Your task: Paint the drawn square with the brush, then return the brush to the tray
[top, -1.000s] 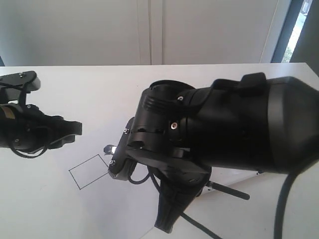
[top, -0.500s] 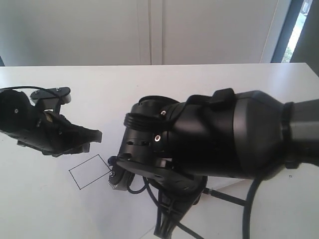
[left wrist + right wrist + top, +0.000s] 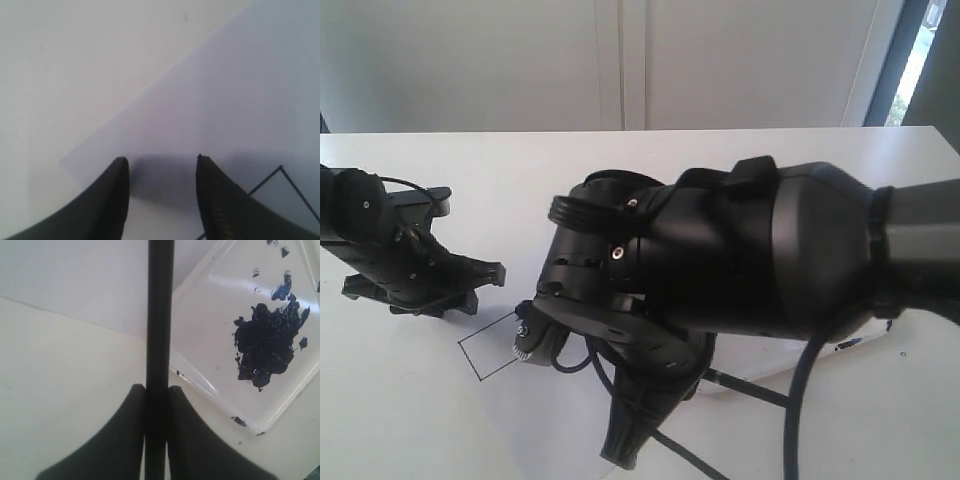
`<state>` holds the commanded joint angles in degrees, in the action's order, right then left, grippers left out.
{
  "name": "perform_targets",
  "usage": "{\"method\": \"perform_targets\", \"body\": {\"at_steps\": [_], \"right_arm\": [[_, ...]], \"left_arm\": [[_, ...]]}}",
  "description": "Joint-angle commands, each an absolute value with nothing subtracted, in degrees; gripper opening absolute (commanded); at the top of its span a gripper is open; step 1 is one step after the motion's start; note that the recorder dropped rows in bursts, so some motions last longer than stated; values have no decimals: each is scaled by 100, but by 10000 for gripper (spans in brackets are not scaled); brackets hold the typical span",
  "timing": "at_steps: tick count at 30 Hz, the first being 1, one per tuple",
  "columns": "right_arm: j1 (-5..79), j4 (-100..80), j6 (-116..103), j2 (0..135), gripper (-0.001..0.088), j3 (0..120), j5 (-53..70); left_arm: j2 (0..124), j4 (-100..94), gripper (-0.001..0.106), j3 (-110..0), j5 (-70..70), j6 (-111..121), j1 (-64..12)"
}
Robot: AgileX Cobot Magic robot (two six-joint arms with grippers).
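1. Plain pale wall (image 3: pixel 470 60) ran along the back, with a sliver of window (image 3: pixel 920 50) at far right. Everything sat on a white table (image 3: pixel 520 170).
2. A paper (image 3: pixel 225 100) lay flat on the table, and the square (image 3: pixel 488 350) was drawn on it at near left. What showed of its inside looked blank, but the right arm (image 3: pixel 740 270) covered part of it.
3. The right gripper (image 3: pixel 156 388) was clamped on the brush (image 3: pixel 160 315), fingers pinching the handle from both sides. The handle crossed the rim of the tray (image 3: pixel 210 330), and the tip wasn't in any shot.
4. The left gripper (image 3: pixel 160 159) was spread apart with nothing in it, over the paper's edge by a corner of the square.
5. The tray had a dark paint blob (image 3: pixel 267 342) and some specks. It sat on the right, mostly hidden behind the big arm in the wide shot.
6. My take on handling:
   - The brush looked light and stiff, with a thin, smooth handle, so it could twist or slide in the jaws under pressure.
   - I'd hold it on the bare handle, well clear of the wet end.
   - The paper seemed thin and likely to skid on that smooth table.
   - The tray was glossy, so probably slick too.
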<state>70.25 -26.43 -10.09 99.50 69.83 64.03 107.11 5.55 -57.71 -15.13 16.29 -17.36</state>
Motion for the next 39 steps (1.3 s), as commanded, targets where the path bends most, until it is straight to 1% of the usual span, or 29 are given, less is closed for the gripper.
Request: {"method": "perform_targets", "body": {"at_steps": [6,12,16,20,24,26,35,39], "right_arm": [[7025,-2691,-910,10059,0,7008,6372],[7025,-2951,-910,10579,0,7028,6415],[7044,-2921,-910,10685,0,7247,6494],[7371,-2962,-874,10736,0,7490,6659],[7419,-3094,-874,11073,0,7490,6966],[7419,-3105,-874,11087,0,7490,6910],[7419,-4022,-1062,11109,0,7601,6996],[7384,-4136,-1062,11142,0,7601,6996]], "left_arm": [[10806,614,479,-5805,-1562,1667,-1726],[10806,621,479,-5884,-1796,1667,-1726],[10806,621,479,-5884,-1876,1667,-1726],[10806,621,479,-5906,-1915,1647,-1726],[10806,621,479,-5907,-1950,1647,-1726],[10806,621,479,-5907,-1964,1647,-1726],[10806,610,479,-5907,-1991,1647,-1726],[10806,609,479,-5907,-2007,1647,-1726]]}}
